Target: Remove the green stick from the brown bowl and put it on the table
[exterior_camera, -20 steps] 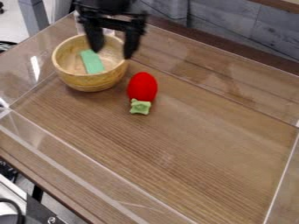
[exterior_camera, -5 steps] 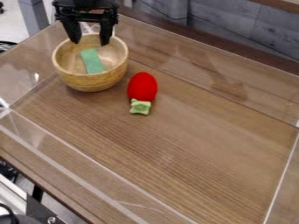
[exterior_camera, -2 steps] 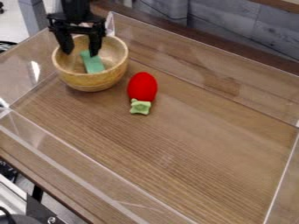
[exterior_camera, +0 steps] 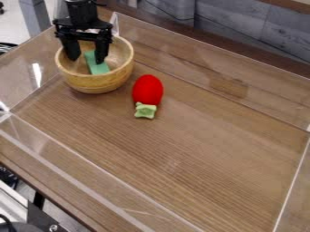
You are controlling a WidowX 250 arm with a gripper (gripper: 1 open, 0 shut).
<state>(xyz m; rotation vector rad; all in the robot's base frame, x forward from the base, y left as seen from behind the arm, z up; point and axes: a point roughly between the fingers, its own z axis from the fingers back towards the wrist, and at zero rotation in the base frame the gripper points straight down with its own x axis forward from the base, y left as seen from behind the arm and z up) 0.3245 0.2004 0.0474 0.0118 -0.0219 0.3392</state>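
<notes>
Fingers are spread wide at the bowl, with the green stick inside it. Bring them down on both sides of the stick, slowly, away from the bowl's wall, then squeeze and lift straight up.

Even, fairly bright light covers the counter, with a soft pale sheen toward its near left. Faint, soft-edged shadow lies inside the bowl. The picture is coarse and low in detail; the dark tool has indistinct edges.
</notes>
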